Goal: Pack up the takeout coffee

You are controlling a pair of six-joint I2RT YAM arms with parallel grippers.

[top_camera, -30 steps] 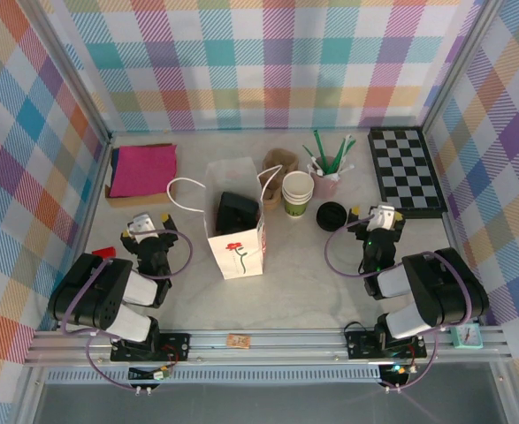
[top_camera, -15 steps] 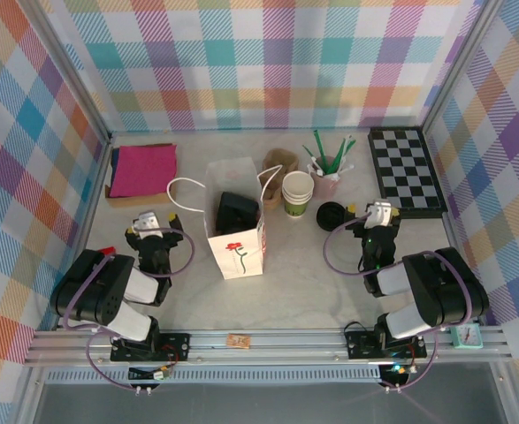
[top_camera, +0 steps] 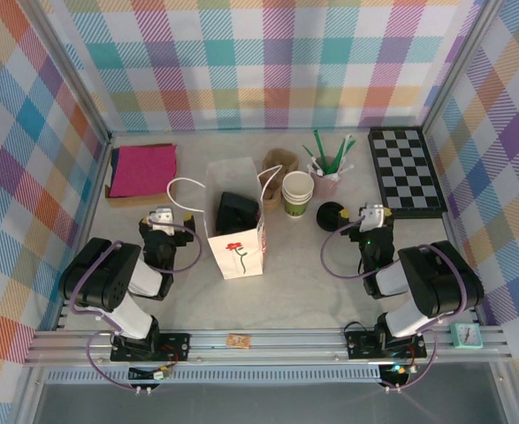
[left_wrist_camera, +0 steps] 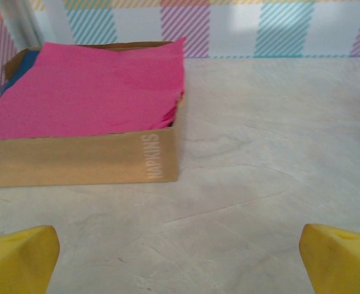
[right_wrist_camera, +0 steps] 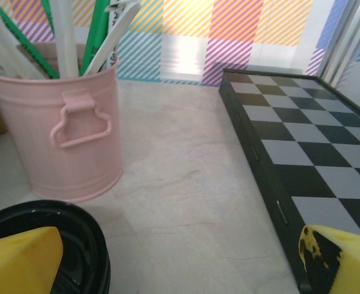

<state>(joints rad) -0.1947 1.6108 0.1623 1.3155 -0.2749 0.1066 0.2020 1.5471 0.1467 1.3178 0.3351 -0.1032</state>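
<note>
Sitting inside the white paper carrier bag with a red flower print (top_camera: 239, 252), mid-table (top_camera: 303, 269), is the takeout coffee (top_camera: 237, 212). Its black plastic lid faces up and the green body is hidden, so the long axis is judged vertical. It lies just right of the left end effector (top_camera: 161, 214), the nearer arm. The right end effector (top_camera: 371, 213) is well apart, beside a loose flat black lid (top_camera: 332, 214). Both end effectors are spread wide and hold nothing. Packing looks done.
</note>
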